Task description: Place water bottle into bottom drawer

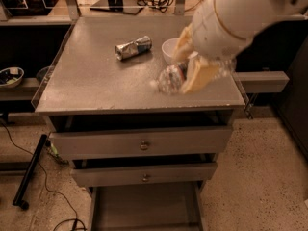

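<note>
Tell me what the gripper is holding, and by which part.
The gripper, over the cabinet top's right side, grips the water bottle around its middle; cap end free.

Matt metal tabletop (96, 83); crinkled clear-plastic water bottle (169, 79); hand (188, 67) gripping it, perhaps rubbery.
</note>
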Robot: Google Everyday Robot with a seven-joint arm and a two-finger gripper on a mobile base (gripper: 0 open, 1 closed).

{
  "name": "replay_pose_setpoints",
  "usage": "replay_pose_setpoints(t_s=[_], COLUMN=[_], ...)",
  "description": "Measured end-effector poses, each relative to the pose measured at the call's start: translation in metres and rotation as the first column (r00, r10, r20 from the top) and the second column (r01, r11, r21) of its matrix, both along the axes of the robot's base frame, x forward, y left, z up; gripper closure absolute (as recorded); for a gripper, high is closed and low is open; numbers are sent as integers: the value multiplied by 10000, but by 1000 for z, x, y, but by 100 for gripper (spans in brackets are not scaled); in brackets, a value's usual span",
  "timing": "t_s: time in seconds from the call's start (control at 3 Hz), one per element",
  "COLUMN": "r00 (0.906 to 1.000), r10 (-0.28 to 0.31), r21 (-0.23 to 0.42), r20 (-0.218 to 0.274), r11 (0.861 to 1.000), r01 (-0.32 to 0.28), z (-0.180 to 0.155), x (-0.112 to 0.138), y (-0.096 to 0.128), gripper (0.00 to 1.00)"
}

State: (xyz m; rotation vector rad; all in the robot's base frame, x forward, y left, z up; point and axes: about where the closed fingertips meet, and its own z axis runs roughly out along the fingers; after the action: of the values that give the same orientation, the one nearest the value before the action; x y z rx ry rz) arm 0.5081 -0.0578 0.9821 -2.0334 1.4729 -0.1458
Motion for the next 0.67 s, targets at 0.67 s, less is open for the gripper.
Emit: replay_pose_setpoints(t_s=[0.67], r00=[9993], r10=[-236], r21=[402], r20=[-275], r11=[9989], r01=[247], z=[4], x=[-109], y=[-10], gripper=[100])
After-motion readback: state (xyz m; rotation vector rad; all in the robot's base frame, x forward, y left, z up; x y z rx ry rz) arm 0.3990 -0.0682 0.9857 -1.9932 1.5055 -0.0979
